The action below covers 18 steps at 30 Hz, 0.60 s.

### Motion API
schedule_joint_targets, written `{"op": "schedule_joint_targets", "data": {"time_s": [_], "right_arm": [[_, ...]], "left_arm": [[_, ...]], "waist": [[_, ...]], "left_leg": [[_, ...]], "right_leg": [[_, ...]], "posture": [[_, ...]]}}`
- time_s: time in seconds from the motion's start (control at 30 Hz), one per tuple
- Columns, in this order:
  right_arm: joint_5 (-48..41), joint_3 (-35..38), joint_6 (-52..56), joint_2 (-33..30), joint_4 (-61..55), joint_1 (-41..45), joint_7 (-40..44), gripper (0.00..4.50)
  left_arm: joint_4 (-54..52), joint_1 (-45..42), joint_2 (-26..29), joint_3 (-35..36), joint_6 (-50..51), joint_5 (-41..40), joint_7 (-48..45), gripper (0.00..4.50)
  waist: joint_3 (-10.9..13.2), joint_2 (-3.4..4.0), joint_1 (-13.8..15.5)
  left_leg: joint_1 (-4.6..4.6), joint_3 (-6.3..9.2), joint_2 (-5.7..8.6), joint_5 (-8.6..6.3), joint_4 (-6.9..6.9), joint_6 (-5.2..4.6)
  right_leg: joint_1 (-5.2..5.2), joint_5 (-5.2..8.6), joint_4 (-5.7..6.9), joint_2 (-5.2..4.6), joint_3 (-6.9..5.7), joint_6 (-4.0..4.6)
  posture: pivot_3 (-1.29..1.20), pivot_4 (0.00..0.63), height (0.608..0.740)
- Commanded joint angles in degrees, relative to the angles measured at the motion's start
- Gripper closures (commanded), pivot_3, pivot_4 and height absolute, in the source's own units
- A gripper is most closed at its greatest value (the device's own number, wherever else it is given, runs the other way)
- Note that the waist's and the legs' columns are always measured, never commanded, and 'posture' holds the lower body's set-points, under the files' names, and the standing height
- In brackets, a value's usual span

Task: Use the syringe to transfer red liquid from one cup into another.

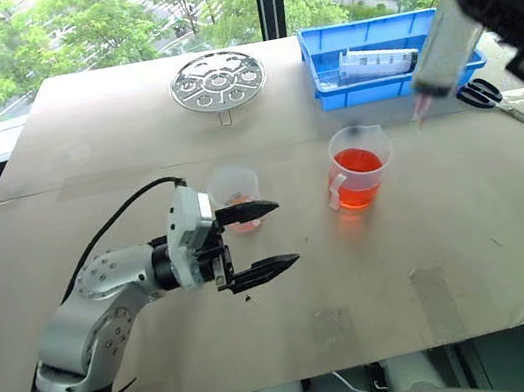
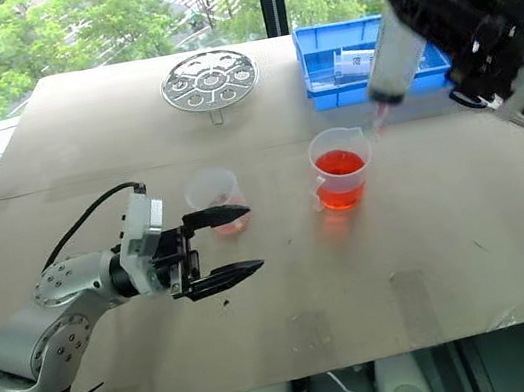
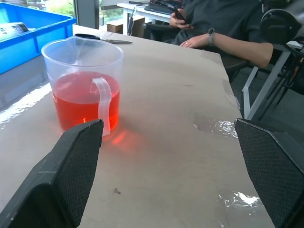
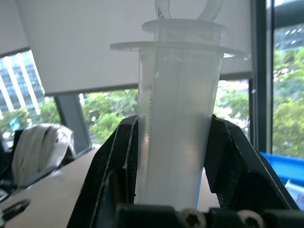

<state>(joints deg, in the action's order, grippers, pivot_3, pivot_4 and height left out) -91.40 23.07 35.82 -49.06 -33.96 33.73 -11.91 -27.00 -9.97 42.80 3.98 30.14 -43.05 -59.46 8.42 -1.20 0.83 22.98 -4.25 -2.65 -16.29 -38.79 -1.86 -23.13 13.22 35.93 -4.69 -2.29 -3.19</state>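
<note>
Right gripper raised at the table's far right, black fingers clamped on both sides of the syringe barrel; syringe held tilted, small orange-red tip pointing down, hanging in the air just up and right of the handled beaker, apart from it. Barrel looks clear, though contents hard to judge against the bright window. Beaker stands mid-table, holding bright red liquid to about half. Left gripper low over the table, pointing level toward the beaker, jaws spread wide and holding nothing. Small flared cup with a little pale pink liquid sits just behind its far finger. Blue bin at the far edge holds a second syringe; scissors right of the bin; round metal rack far centre
</note>
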Motion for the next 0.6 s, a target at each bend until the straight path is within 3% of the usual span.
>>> {"op": "schedule_joint_targets", "data": {"time_s": [0.03,0.17,0.37,0.6], "right_arm": [[10.29,-2.89,-3.69,2.26,1.93,4.36,-1.07,2.98],[27.94,-10.98,-5.30,4.01,1.58,3.68,2.01,2.98],[40.58,-16.77,-8.09,12.92,2.37,3.14,3.91,2.98],[48.62,-22.55,-10.01,20.53,3.37,0.65,7.32,2.99]], "left_arm": [[-0.44,-1.08,-0.79,1.82,1.27,-2.19,1.88,0.00],[-0.98,-1.68,-1.68,3.41,3.52,-4.69,4.63,0.00],[-0.94,-2.82,-3.57,5.23,6.04,-7.37,9.59,0.00],[1.95,-7.63,-4.18,5.50,8.76,-8.78,12.07,0.00]], "waist": [[0.00,0.00,-0.03],[0.00,0.01,-0.12],[0.03,0.05,-0.08],[0.03,0.06,-0.02]], "left_leg": [[0.00,0.01,0.00,0.00,0.00,0.00],[0.02,0.00,0.00,0.00,0.01,0.00],[0.04,0.00,0.00,0.00,0.01,0.01],[0.04,0.02,0.02,0.01,0.01,0.02]], "right_leg": [[0.00,0.00,0.00,0.00,-0.02,0.00],[-0.03,0.00,0.00,-0.02,0.00,0.00],[-0.09,0.00,0.10,-0.02,0.01,-0.01],[-0.11,0.00,0.14,0.00,-0.01,0.00]], "posture": [[0.00,0.150,0.740],[0.00,0.150,0.740],[0.00,0.150,0.740],[0.00,0.150,0.740]]}}
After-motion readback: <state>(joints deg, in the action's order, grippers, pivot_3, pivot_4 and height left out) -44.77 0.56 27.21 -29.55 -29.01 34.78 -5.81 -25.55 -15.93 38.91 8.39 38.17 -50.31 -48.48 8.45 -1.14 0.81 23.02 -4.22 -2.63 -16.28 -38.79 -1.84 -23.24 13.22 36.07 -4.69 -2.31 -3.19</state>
